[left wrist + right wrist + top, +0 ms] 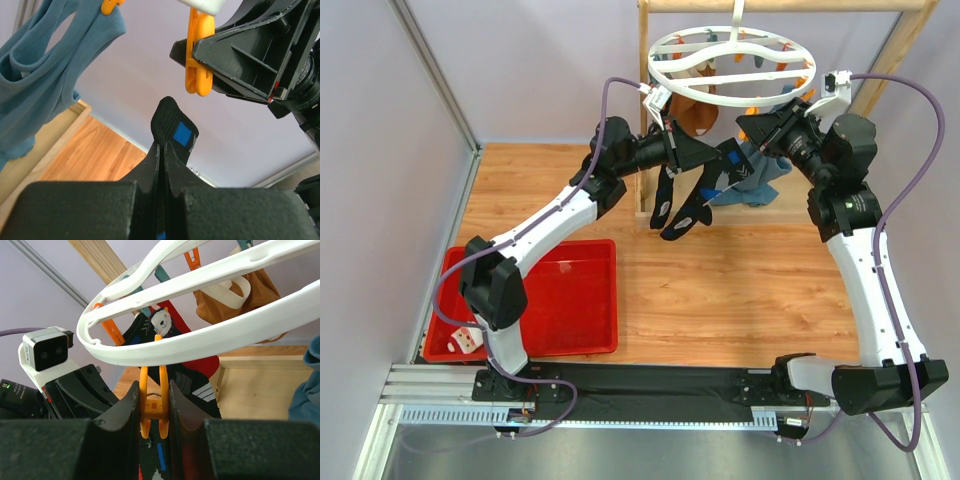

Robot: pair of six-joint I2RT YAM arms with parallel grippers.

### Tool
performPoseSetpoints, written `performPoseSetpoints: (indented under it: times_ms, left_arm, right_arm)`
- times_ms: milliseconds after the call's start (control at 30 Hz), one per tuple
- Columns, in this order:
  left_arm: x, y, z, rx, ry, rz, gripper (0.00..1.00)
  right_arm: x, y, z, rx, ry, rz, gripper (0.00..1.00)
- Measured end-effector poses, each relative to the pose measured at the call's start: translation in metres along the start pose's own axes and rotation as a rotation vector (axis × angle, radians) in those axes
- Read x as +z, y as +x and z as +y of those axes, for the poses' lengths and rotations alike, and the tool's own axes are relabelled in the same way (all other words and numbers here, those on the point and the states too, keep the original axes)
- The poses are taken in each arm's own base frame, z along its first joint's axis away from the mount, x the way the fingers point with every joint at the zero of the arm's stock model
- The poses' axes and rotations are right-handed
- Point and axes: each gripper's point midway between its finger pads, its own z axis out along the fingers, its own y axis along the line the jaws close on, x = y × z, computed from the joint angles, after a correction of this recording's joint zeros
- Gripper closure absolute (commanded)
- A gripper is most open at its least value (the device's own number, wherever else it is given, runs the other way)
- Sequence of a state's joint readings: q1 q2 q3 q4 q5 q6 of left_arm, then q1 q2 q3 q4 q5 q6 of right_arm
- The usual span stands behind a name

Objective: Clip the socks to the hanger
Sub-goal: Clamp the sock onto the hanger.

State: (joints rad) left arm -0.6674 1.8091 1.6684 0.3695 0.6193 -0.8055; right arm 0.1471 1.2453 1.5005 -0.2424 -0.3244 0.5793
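From the top external view, you have both arms raised over the pale wooden tabletop (720,290) to the white round plastic ring hanger (655,60). The left claw (718,155) and right claw (752,128) meet just under its near rim, and dark fabric dangles below them. In the left wrist view, your left claw (162,172) is closed tight on a soft black sock with a blue patch (172,127). The sock's free edge stands up just below the tip of an orange plastic clip (197,55), near it but not touching. A blue cloth garment (40,75) already hangs to the side. In the right wrist view, your right claw (154,407) is pinching that orange clip (154,390) where it hangs from the ring (200,347), with a red Christmas sock (200,365) pegged behind. You look to be mid-clipping, with the sock presented and the clip squeezed. Whether the clip's mouth gapes enough, you cannot tell here. Next, lift the sock's edge straight up into the mouth, then ease the right claw off first so the clip bites before the left lets go.
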Motion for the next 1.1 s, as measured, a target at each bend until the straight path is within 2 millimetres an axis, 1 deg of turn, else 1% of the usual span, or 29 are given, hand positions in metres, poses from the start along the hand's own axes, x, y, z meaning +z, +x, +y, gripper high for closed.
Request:
performPoseSetpoints:
  times_ms: [200,300,433,600,833,1000,1100]
  left_arm:
    - [0.001,-0.002,-0.003,0.002,0.007,-0.006,1.00]
    - [0.002,-0.007,-0.006,0.006,0.014,-0.013,1.00]
    - [0.006,-0.016,-0.013,0.011,0.033,-0.029,1.00]
    - [0.013,-0.020,-0.018,0.017,0.052,-0.037,1.00]
    - [0.020,-0.018,-0.013,-0.003,0.055,-0.036,1.00]
    - [0.026,-0.020,-0.010,-0.023,0.061,-0.045,1.00]
    - [0.029,-0.023,-0.009,-0.038,0.066,-0.057,1.00]
  right_arm:
    - [0.000,0.000,0.000,0.000,0.000,0.000,1.00]
    - [0.000,0.000,0.000,0.000,0.000,0.000,1.00]
    - [0.000,0.000,0.000,0.000,-0.001,0.000,1.00]
    - [0.000,0.000,0.000,0.000,-0.002,0.001,1.00]
    - [0.000,0.000,0.001,0.000,-0.004,0.002,1.00]
    - [-0.001,0.000,0.001,0.000,-0.006,0.002,1.00]
    - [-0.002,-0.001,0.002,-0.001,-0.007,0.000,0.85]
